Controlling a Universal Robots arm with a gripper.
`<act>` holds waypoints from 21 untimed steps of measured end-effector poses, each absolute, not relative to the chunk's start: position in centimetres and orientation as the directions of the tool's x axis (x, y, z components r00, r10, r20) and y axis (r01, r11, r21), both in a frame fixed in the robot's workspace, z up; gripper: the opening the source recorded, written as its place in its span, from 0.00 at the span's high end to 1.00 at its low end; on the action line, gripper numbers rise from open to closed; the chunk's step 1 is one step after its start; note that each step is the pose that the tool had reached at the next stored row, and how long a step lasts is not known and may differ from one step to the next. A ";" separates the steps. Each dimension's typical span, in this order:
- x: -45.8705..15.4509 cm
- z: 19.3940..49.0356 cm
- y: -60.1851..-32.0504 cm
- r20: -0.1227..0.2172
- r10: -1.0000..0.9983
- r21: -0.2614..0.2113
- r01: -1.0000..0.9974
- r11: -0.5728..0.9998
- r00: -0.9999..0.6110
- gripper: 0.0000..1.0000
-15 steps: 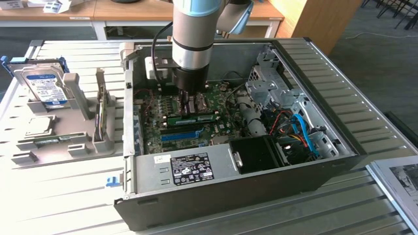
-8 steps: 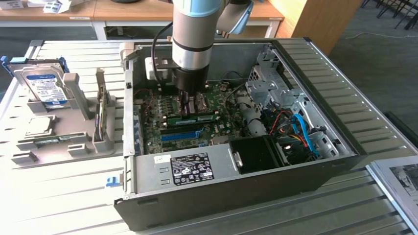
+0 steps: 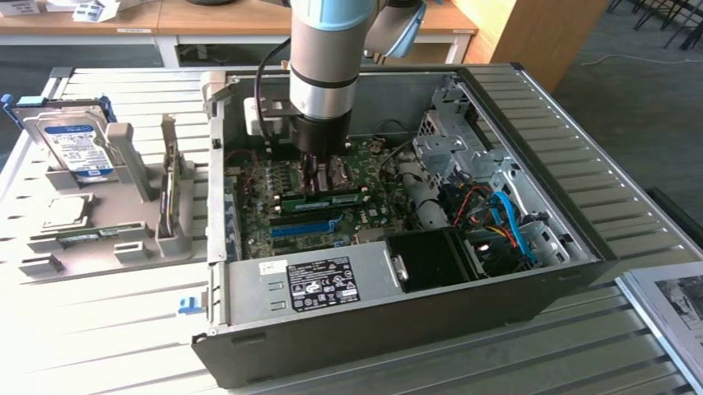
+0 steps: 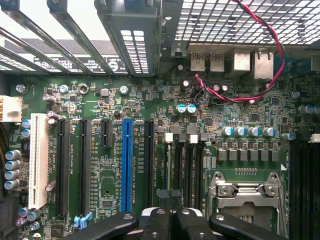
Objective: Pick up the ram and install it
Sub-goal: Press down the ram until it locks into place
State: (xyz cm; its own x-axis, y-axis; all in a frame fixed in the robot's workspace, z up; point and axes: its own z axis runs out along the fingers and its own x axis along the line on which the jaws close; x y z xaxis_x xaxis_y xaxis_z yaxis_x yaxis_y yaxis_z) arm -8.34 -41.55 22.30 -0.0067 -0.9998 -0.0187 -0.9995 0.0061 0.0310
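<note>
Green ram (image 3: 329,198) lies over the motherboard (image 4: 150,125) slots; jaws' state cannot be told. Seat it level, press evenly.

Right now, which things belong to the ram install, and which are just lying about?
Job: long green ram stick, black end effector above it, black motherboard memory slots.
Lying about: silver blue-labelled hard drive, square silver processor chip.

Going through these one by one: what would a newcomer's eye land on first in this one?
The arm plunging into the open computer case, its gripper down at the motherboard beside a ram stick lying along its slot. Next, the blue expansion slot among black ones in the wrist view. Then the hard drive standing in a grey holder at the exterior view's left.
</note>
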 end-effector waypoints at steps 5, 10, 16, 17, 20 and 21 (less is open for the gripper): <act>-8.3 22.2 -41.6 -0.019 -1.000 0.031 -0.999 0.006 -0.007 0.90; -8.3 22.2 -41.6 -0.019 -1.000 0.031 -0.999 0.006 -0.007 0.90; -8.3 22.1 -41.6 -0.019 -1.000 0.031 -0.999 0.006 -0.007 0.90; -8.3 22.1 -41.6 -0.019 -1.000 0.031 -0.999 0.006 -0.007 0.90; -8.3 22.2 -41.6 -0.019 -1.000 0.031 -1.000 0.006 -0.007 0.90; -8.3 22.2 -41.6 -0.020 -1.000 0.031 -1.000 0.006 -0.007 0.90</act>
State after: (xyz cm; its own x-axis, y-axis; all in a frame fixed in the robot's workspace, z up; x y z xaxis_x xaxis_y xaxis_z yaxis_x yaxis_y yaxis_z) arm -8.33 -41.59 22.21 -0.0067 -0.9998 -0.0201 -0.9995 0.0061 0.0306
